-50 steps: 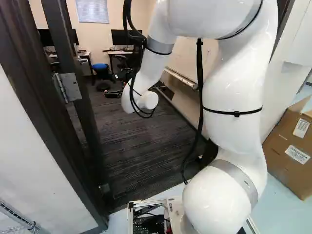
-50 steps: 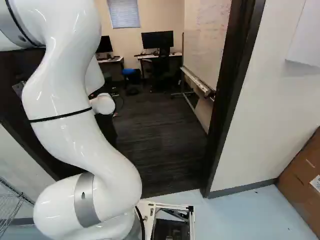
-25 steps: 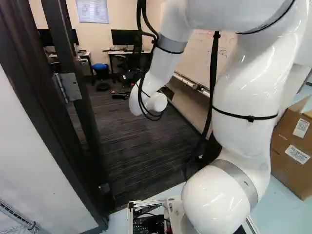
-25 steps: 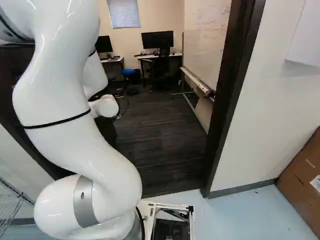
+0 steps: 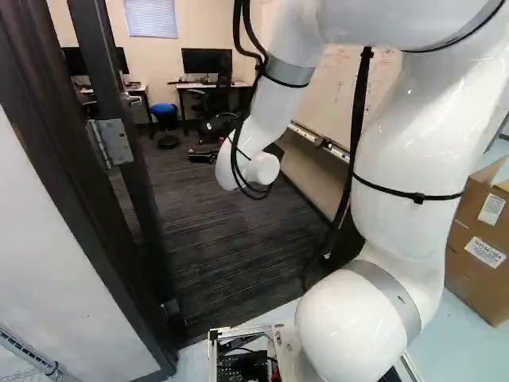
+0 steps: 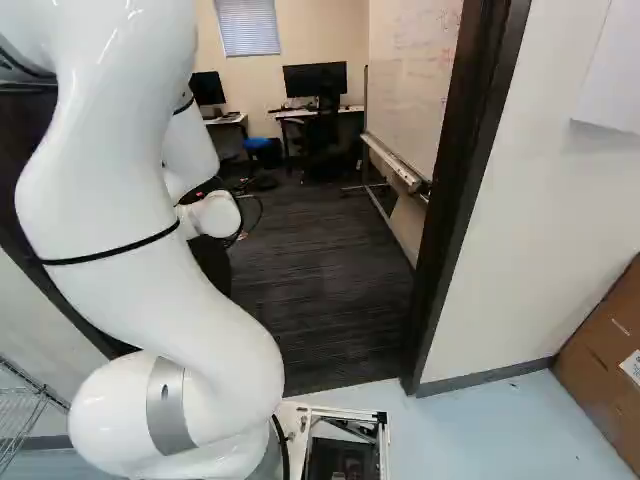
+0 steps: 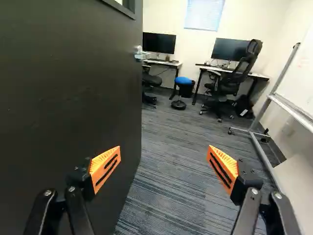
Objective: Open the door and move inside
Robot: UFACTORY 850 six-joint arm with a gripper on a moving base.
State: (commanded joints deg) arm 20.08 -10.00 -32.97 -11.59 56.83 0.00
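Clearly, the door [image 7: 63, 107] is swung wide into the room, and in the left base view it stands at the left side, from the upper left of the frame down to the lower left, on its hinge [image 5: 118, 143]. The gripper [image 7: 164, 155] is spread wide and holds nothing; one of its orange pads [image 7: 105, 167] is in front of the door's face, but I cannot tell if anything touches. The handle [image 7: 142, 55] is ahead, near the door's far edge, and free of the gripper. So the opening seems done, and the step in hand is, I judge, to go inside. For doing this well, the base should move slowly and straight, centred between the door and the door frame [image 6: 470, 190] at the upper right of the right base view. The arm [image 5: 409, 151] should be kept inward, because its elbow may hit the frame, and the whiteboard stand [image 7: 254, 128] also needs some room.
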